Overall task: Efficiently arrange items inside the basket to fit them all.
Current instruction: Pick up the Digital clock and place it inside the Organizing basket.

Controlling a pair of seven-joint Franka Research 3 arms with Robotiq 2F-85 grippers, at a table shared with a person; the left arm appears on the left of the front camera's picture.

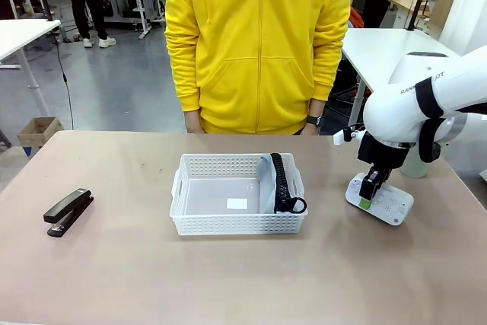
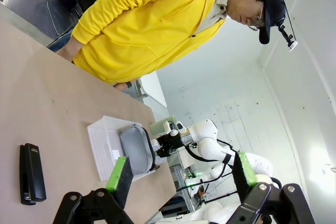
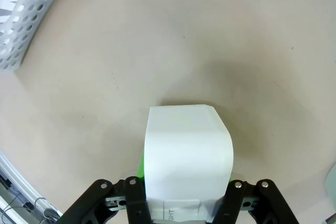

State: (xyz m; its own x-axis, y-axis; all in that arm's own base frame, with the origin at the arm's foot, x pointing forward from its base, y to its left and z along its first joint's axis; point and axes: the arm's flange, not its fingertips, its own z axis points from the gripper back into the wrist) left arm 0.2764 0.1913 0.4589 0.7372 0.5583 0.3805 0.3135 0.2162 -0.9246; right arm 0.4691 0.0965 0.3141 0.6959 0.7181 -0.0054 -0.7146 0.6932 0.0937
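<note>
Right gripper (image 1: 368, 192) pinches the 9 o'clock end of the box (image 1: 384, 202), which sits on the table (image 1: 243, 279) at 3 o'clock from the basket (image 1: 190, 188), well apart from it. The front view gives that placing. The right wrist view adds the grip itself: the flat white box fills the gap between the jaws, a green pad (image 3: 140, 167) lies against its side, and its far end is low over the tabletop. A corner of the basket's perforated wall shows there at 10 o'clock. Left gripper (image 2: 181, 174) appears in its own wrist view, above the table, fingers spread wide with nothing between them.

The basket is white and shallow, mid-table, with a cut-out handle on its 9 o'clock side. Inside, the grey pouch (image 1: 268, 182) stands on edge against the 3 o'clock wall, black zipper uppermost, loop toward the 5 o'clock corner. A small white patch (image 1: 237, 204) marks the floor.

The stapler (image 1: 68, 211) lies closed at 9 o'clock from the basket, well apart. The pale green cup (image 2: 161, 126) shows plainly in the left wrist view beyond the basket. From the front, the right arm (image 1: 426, 93) hides most of it. A person (image 1: 259, 43) in a yellow zip jacket stands at 12 o'clock, at the far edge.
</note>
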